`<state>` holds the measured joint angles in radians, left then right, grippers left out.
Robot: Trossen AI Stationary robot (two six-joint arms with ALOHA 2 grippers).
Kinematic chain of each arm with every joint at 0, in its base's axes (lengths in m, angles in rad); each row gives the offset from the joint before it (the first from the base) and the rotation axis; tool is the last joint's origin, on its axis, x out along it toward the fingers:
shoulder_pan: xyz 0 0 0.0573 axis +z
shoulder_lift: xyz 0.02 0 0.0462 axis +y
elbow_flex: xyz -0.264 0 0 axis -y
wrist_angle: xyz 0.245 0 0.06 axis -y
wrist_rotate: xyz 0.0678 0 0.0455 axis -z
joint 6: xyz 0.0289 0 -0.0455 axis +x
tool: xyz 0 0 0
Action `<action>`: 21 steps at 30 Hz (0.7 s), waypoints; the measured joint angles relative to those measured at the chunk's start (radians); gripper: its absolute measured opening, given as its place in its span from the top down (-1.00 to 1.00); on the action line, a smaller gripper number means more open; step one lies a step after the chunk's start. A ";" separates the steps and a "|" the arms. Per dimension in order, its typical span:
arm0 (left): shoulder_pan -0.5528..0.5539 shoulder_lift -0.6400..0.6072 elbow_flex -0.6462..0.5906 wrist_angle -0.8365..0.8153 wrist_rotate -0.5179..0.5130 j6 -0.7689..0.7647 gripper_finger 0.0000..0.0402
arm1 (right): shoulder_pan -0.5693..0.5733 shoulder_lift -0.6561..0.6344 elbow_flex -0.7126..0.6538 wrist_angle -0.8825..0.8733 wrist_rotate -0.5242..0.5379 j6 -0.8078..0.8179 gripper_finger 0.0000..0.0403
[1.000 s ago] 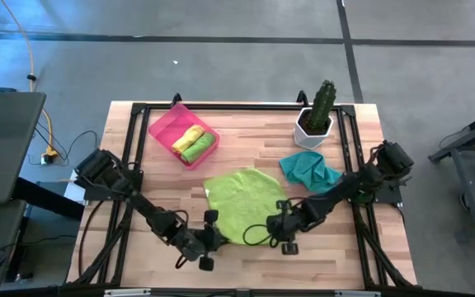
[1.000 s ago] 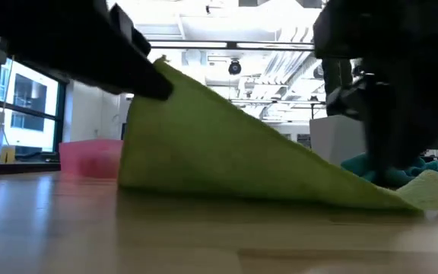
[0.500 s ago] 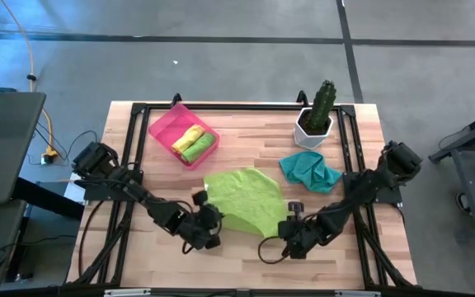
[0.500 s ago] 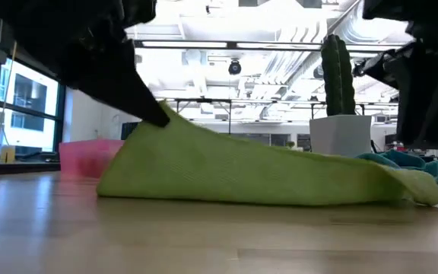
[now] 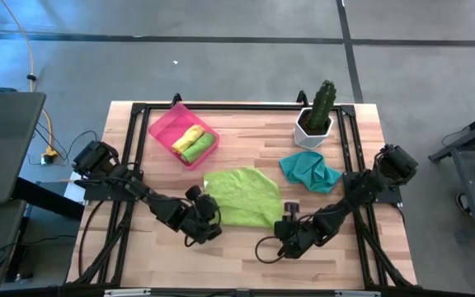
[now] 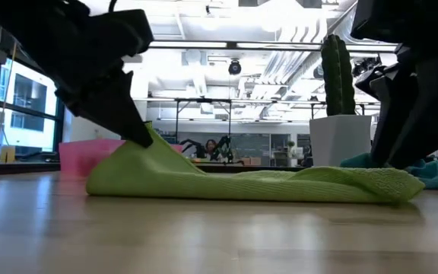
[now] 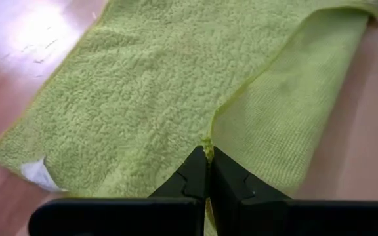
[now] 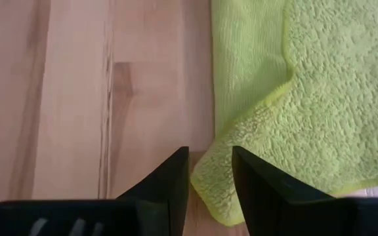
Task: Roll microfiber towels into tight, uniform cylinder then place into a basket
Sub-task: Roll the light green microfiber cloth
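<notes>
High view: the large green towel lies folded at table centre, basket at 11 o'clock.
Left gripper stays clenched on the fold's edge; right gripper stands parted, holding nothing. Align edges squarely before rolling.

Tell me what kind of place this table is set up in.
Probably a robotics lab or workshop in an office-like building. The low view shows a white ceiling with strip lights and exposed pipes, and large windows. From above, the wooden table stands on a bare grey concrete floor, with a yellow cable trailing across it.
</notes>
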<state>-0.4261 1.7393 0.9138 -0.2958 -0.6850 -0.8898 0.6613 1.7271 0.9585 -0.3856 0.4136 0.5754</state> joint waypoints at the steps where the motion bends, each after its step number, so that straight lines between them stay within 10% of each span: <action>1: 0.001 0.000 0.000 0.000 0.000 0.000 1.00 | 0.000 0.000 0.000 0.003 -0.006 -0.005 0.43; 21: -0.007 0.000 0.000 0.000 0.031 0.002 1.00 | -0.043 0.046 0.000 -0.032 -0.024 -0.042 -0.02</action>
<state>-0.4326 1.7393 0.9142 -0.2954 -0.6544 -0.8877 0.6187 1.7733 0.9588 -0.4174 0.3893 0.5335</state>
